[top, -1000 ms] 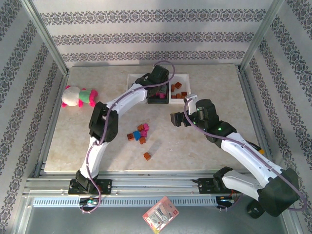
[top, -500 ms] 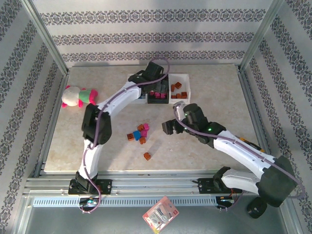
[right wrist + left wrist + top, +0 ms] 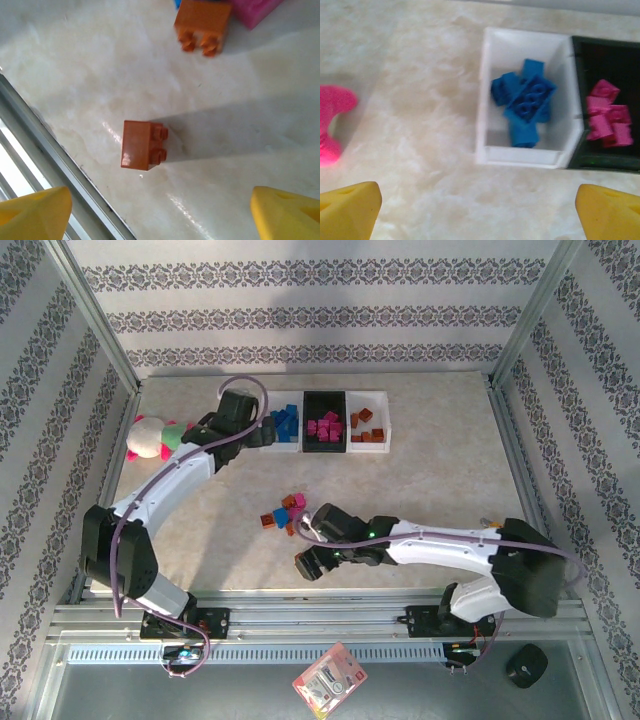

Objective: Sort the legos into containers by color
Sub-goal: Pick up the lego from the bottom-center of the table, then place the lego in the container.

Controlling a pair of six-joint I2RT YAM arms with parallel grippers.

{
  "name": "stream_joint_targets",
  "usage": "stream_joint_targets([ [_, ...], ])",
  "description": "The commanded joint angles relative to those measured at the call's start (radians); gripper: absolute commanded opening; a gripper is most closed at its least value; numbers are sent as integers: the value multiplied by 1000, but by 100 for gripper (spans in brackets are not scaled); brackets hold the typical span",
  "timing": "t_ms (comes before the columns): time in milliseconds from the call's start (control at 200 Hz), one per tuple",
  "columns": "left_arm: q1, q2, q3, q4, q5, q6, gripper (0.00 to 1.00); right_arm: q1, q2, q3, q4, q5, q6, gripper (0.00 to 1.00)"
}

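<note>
Most bricks sit sorted in 3 trays (image 3: pixel 375 400); about 6 loose bricks (image 3: pixel 285 512) are left. The left gripper (image 3: pixel 480 217) and right gripper (image 3: pixel 160 210) are spread and empty; 1 orange brick (image 3: pixel 142 145) lies between the right fingers.

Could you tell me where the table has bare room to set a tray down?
The widest bare patch lies on the right, between the right-hand white tray and the right arm. It is crowded around the loose bricks, where the right gripper hovers.

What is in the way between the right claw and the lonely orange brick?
Nothing visible. The right gripper hangs open above the orange brick, with just bare table around it. The other loose bricks lie off to one side.
</note>
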Motion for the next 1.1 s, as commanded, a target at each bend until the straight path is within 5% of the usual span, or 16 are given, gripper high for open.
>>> stream_joint_targets([
  [0, 17, -73, -54, 18, -28, -31, 99, 22, 65, 75, -43, 21, 22, 88],
  [345, 33, -117, -111, 12, -25, -24, 99, 45, 261, 198, -94, -11, -7, 68],
  [635, 35, -122, -122, 7, -28, -10, 99, 41, 257, 214, -136, 42, 7, 30],
  [719, 34, -130, -129, 2, -26, -8, 100, 18, 205, 196, -142, 51, 19, 27],
  [889, 16, -141, -156, 15, 14, -8, 99, -85, 56, 160, -143, 116, 1, 27],
  [1099, -39, -135, -195, 23, 67, -37, 99, -364, 2, 229, -91, 178, -132, 27],
])
